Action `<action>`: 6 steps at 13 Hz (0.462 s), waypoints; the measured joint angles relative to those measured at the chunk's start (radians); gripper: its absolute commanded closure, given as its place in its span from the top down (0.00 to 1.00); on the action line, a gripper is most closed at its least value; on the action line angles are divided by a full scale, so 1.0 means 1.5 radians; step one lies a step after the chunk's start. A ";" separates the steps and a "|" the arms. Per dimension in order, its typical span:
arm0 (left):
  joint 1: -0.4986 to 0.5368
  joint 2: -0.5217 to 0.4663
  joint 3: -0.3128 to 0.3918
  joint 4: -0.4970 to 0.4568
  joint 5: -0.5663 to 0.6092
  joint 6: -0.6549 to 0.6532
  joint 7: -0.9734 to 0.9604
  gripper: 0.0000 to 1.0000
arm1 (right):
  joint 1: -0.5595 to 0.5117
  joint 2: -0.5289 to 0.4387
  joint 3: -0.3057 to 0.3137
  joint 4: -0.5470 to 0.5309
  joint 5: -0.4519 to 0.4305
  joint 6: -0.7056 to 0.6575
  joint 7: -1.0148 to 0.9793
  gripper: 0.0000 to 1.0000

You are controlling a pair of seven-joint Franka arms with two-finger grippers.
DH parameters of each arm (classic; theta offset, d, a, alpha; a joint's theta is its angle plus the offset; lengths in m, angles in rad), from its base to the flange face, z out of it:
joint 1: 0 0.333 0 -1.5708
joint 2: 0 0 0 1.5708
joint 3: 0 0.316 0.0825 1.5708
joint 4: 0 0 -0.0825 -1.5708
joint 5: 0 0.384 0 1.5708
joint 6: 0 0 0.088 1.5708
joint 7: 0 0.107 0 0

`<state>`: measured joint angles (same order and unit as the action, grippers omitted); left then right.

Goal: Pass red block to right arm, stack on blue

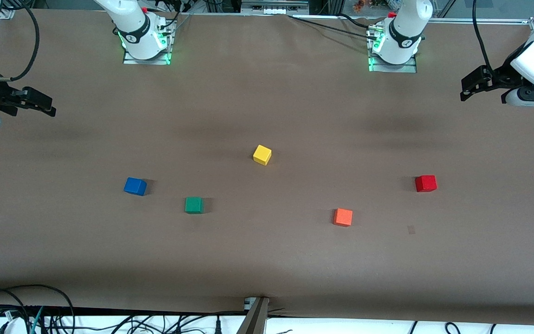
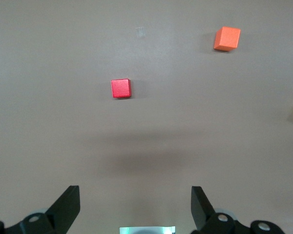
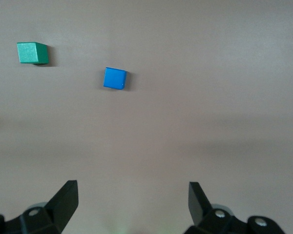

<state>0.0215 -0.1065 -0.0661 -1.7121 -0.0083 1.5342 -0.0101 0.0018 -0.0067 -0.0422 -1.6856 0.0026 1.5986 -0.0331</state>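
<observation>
The red block sits on the brown table toward the left arm's end; it also shows in the left wrist view. The blue cube sits toward the right arm's end and shows in the right wrist view. My left gripper hangs open and empty over the table's edge at the left arm's end, apart from the red block; its open jaws show in the left wrist view. My right gripper hangs open and empty over the table's edge at the right arm's end.
A yellow cube sits mid-table. A green cube lies beside the blue one, nearer the front camera. An orange cube lies nearer the front camera than the red block. Cables run along the table's front edge.
</observation>
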 measured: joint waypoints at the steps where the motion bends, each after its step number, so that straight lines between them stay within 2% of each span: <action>1: 0.000 0.000 0.000 0.000 0.000 0.000 0.000 1.00 | 0.000 0.000 0.000 0.000 0.000 0.000 0.000 1.00; 6: 0.005 0.005 0.001 0.000 0.000 0.003 0.000 1.00 | 0.000 0.000 0.000 0.000 0.000 0.000 0.000 1.00</action>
<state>0.0287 -0.0997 -0.0653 -1.7121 -0.0083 1.5393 -0.0101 0.0018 -0.0067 -0.0422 -1.6856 0.0026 1.5986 -0.0331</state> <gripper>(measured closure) 0.000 0.000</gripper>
